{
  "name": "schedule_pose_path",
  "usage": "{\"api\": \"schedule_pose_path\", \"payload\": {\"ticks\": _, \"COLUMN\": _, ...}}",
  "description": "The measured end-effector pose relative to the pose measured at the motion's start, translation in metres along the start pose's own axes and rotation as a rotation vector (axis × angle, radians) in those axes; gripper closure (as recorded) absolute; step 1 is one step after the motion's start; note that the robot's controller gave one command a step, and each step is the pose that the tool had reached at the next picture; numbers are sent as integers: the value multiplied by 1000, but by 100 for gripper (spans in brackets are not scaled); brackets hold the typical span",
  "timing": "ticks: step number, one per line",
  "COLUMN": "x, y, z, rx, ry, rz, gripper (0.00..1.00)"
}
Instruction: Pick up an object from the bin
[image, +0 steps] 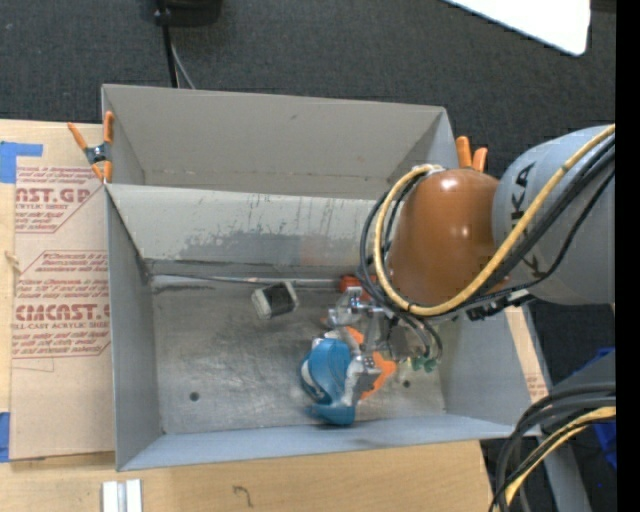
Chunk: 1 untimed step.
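**Gripper low beside the blue thing**

Your gripper (362, 345) is down low in the bin (200, 420), over the front right part of the floor. It sits right up against a round light-blue thing (325, 372), on that thing's right side. You cannot tell if the gripper is open or closed, because the metal parts and wires bunch up there. You also cannot tell if it holds the blue thing or only touches it.

Now count with me. There is one light-blue thing. One darker blue piece (336, 414) pokes out under it, near the front wall, and it may be part of the same thing. One small grey thing (272, 299), like a short roll, lies alone by the back wall, apart from the others. One little orange bit (372, 378) shows just beside the blue thing, but you cannot tell if it lies loose.
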<state>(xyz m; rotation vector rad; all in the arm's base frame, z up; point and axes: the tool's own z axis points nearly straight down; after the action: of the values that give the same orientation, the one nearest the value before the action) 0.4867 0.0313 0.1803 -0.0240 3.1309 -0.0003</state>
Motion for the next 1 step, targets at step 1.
{"api": "schedule_pose_path", "payload": {"ticks": 1, "x": -18, "y": 14, "z": 93, "rx": -24, "ry": 0, "rz": 56, "gripper": 100}}
